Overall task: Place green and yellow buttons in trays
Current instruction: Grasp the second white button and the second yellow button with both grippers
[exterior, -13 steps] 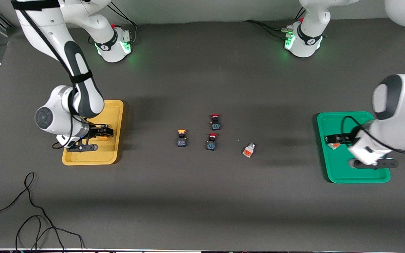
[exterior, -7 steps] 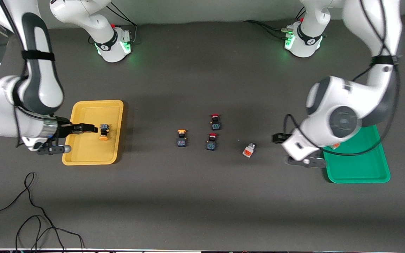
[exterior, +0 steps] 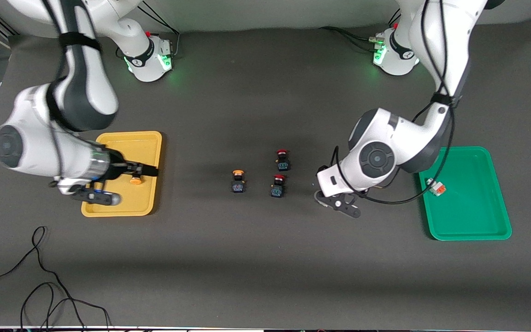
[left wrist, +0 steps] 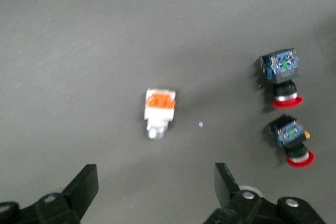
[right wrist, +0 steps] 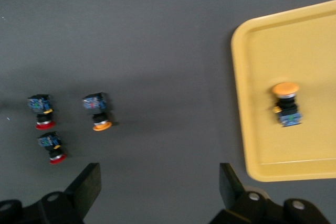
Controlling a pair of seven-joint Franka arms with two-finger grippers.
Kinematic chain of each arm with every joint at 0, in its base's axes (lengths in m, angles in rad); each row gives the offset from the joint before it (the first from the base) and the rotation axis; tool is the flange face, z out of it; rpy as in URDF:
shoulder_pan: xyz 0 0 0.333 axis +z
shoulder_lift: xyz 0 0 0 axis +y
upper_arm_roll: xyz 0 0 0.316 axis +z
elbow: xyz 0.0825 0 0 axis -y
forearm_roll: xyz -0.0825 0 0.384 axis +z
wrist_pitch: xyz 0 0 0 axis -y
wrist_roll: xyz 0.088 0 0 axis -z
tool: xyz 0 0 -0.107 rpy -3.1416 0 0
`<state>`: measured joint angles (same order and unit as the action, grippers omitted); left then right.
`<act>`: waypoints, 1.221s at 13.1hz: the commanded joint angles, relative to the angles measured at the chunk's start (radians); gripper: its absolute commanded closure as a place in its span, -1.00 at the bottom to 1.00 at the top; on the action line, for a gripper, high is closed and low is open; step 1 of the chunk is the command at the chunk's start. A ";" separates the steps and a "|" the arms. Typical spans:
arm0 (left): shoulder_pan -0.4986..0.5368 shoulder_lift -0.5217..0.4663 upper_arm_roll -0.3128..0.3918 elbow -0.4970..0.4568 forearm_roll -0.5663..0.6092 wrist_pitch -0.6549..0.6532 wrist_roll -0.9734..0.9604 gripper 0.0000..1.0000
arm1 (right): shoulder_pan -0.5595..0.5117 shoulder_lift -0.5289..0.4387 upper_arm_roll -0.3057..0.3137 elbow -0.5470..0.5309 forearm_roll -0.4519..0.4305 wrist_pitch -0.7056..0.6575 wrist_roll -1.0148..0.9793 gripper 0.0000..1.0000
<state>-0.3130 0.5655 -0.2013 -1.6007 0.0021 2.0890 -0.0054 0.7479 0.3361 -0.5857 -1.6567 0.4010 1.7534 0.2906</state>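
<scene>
Showing white-orange button (left wrist: 159,110) under left end effector (left wrist: 155,192), hidden from front view

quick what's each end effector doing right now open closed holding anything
Left end effector: open, empty, over the white-orange button on the table.
Right end effector: open, empty, over the yellow tray's edge.

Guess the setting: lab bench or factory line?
Most likely a robotics lab sorting setup: two bench-mounted arms on a dark-covered table, loose cables trailing across it, and colour-coded yellow tray and green tray taking small switch buttons.
</scene>
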 commanded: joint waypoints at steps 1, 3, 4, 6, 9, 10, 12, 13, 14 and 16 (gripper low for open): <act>-0.023 0.052 0.014 -0.059 0.004 0.173 0.019 -0.98 | 0.059 0.107 -0.002 0.101 0.080 0.007 0.138 -1.00; -0.026 0.091 0.019 -0.059 0.022 0.224 0.016 -0.98 | 0.109 0.156 -0.002 0.109 0.157 0.064 0.171 -0.98; -0.026 0.100 0.020 -0.059 0.039 0.233 0.012 -0.98 | 0.131 0.178 -0.002 0.110 0.160 0.107 0.195 -0.98; -0.026 0.114 0.023 -0.059 0.073 0.240 0.002 -0.98 | 0.178 0.230 0.000 0.110 0.163 0.176 0.226 -0.98; -0.024 0.142 0.026 -0.059 0.087 0.276 0.001 -0.96 | 0.192 0.317 0.041 0.124 0.191 0.199 0.203 -0.98; -0.026 0.148 0.026 -0.061 0.087 0.289 -0.002 -0.91 | 0.195 0.340 0.053 0.124 0.190 0.231 0.190 -0.98; -0.028 0.152 0.026 -0.091 0.087 0.337 -0.008 -0.65 | 0.205 0.380 0.099 0.120 0.191 0.290 0.188 -0.98; -0.028 0.152 0.026 -0.109 0.087 0.367 -0.013 -0.50 | 0.206 0.405 0.107 0.120 0.191 0.310 0.188 -0.98; -0.028 0.152 0.026 -0.113 0.087 0.374 -0.015 -0.38 | 0.206 0.426 0.119 0.117 0.191 0.336 0.188 -0.98; -0.026 0.151 0.026 -0.113 0.087 0.373 -0.021 0.08 | 0.206 0.471 0.127 0.113 0.188 0.374 0.186 -0.98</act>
<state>-0.3284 0.7315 -0.1850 -1.6981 0.0732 2.4485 -0.0048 0.9525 0.7578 -0.4535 -1.5681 0.5682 2.1021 0.4880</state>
